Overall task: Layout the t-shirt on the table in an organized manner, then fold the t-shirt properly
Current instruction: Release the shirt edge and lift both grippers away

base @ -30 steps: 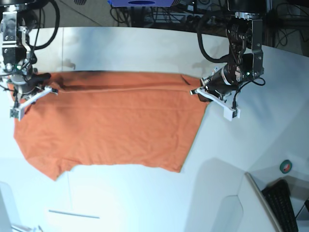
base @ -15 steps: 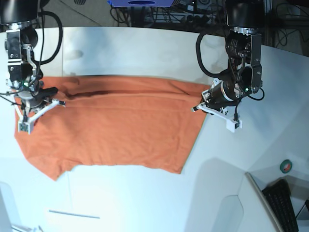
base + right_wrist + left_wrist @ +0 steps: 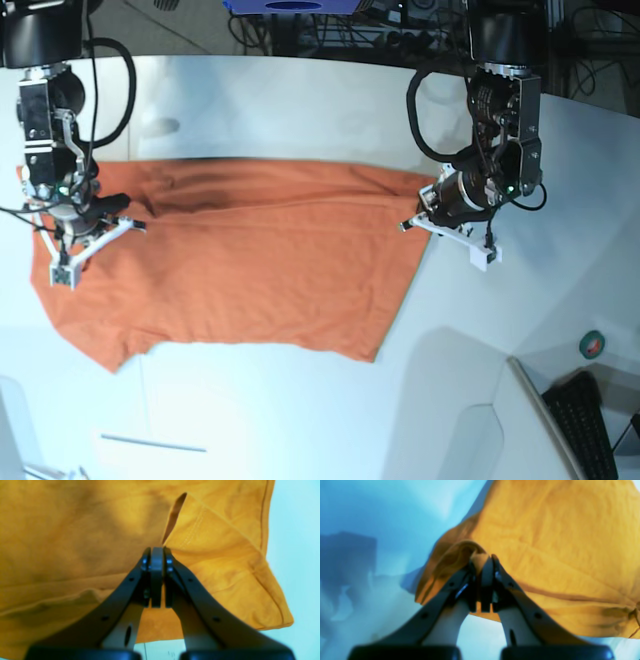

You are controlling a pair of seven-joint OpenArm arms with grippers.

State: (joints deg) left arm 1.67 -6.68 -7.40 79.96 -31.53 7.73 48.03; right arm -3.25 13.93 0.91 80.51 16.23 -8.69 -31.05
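The bright orange t-shirt [image 3: 250, 270] lies spread on the white table [image 3: 300, 100], its far edge folded over toward the front. My left gripper [image 3: 410, 224], on the right of the base view, is shut on the shirt's right edge. The left wrist view shows its fingertips [image 3: 481, 562] pinching a small fold of the t-shirt [image 3: 557, 542] above the table [image 3: 382, 517]. My right gripper [image 3: 133, 225], on the left of the base view, is shut on the shirt's left part. In the right wrist view the gripper [image 3: 156, 552] pinches the t-shirt [image 3: 75, 530] beside a sleeve seam; the table [image 3: 295, 530] shows at right.
A green tape roll [image 3: 594, 344] and a black keyboard [image 3: 590, 425] sit at the lower right beside a raised white panel [image 3: 470, 420]. A thin grey strip [image 3: 150, 442] lies near the front left. Cables [image 3: 330, 30] run behind the table's curved far edge.
Both grippers have moved toward the front of the table, pulling the shirt's far edge with them so the folded band on top has grown wider.
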